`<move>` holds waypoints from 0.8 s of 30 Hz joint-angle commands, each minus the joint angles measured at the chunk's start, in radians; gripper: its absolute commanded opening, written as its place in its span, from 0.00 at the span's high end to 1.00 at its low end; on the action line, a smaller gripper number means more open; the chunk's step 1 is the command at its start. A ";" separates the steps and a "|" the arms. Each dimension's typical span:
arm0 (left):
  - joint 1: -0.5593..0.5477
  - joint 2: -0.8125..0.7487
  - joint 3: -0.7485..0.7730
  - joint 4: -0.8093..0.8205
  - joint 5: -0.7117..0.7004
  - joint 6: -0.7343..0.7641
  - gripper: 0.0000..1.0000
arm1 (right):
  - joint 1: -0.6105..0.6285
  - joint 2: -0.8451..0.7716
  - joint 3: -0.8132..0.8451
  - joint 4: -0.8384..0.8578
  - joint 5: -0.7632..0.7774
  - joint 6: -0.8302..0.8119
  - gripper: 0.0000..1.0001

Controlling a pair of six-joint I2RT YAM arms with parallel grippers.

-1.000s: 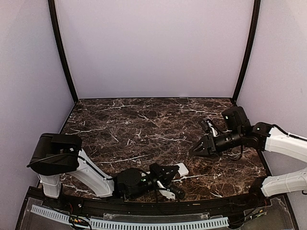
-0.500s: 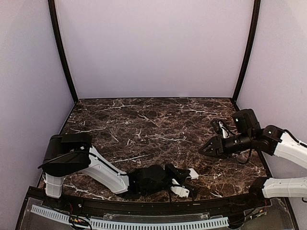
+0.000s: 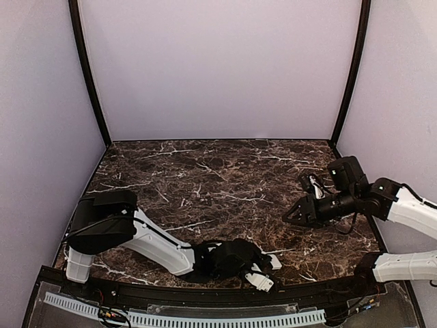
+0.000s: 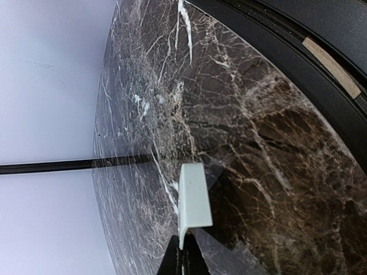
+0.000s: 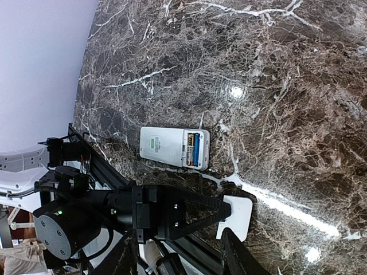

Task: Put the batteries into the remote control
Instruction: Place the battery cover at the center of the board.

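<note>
The white remote control [image 5: 166,146] lies back up on the marble near the front rail, green mark showing. Its battery bay is open, and the batteries [image 5: 194,149] sit in it: one blue cell beside one with orange marks. My left gripper [image 5: 228,211] is shut on a flat white battery cover [image 5: 238,219] and holds it on edge, low over the table, just beside the remote. The cover also shows in the left wrist view [image 4: 194,195] and the top view [image 3: 274,261]. In the top view the left gripper [image 3: 266,262] hides the remote. My right gripper [image 3: 287,214] is open and empty, hovering right of them.
The black front rail [image 5: 97,160] runs close in front of the remote and cover. The left arm [image 3: 157,242] lies stretched along the near edge. Lilac walls and black corner posts [image 3: 345,75] enclose the marble table [image 3: 205,178].
My left gripper has carried the white cover to the right and toward the near edge as the arm stretched out. My right gripper has drawn back a little to the right.
</note>
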 commanded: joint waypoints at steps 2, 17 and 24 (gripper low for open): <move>0.008 0.041 0.007 -0.115 0.012 0.054 1.00 | -0.006 -0.024 -0.007 0.030 -0.004 0.003 0.54; -0.009 0.011 -0.010 -0.114 -0.030 0.035 0.54 | -0.006 -0.025 -0.009 0.027 -0.022 -0.001 0.54; -0.017 -0.132 -0.027 -0.197 0.074 -0.148 0.43 | -0.006 -0.008 -0.014 -0.036 0.044 -0.004 0.54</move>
